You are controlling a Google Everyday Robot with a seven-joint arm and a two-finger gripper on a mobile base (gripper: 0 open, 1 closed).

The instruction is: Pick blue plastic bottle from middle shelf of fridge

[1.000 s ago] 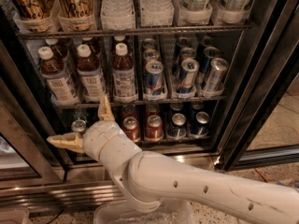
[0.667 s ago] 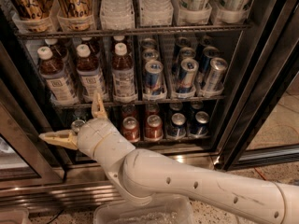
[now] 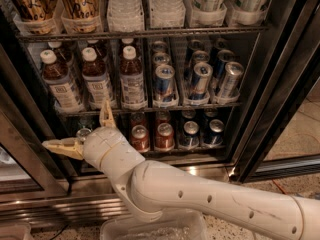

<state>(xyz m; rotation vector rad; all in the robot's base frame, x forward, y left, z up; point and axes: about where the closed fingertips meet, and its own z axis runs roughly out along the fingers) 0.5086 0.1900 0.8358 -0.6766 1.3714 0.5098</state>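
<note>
From where I stand, the fridge (image 3: 282,79) is open, its black frame running down the right side. On the left of the middle shelf (image 3: 172,107) stand three small bottles of dark brown drink with white caps and pale labels. Further bottles of the same kind stand behind them. The centre bottle (image 3: 96,80) of the front three stands upright, between its two neighbours and close to the rack's front edge. To the right on the same rack are the blue-and-silver cans (image 3: 164,82), lined up in rows.

The white arm (image 3: 200,196) reaches in from the lower right. The tool (image 3: 75,125) sits just below the front of the middle shelf, under the left-hand bottles. Its two tan fingers are spread wide apart, one pointing left and the other pointing up, with its tip just above the rack edge near the centre bottle. Nothing is held between them, and they touch none of the bottles.

Behind the wrist, on the rack below, are short copper-red cans (image 3: 140,138) and darker ones to their right. The top rack holds tall clear bottles (image 3: 121,4) and gold-printed containers (image 3: 79,5).
</note>
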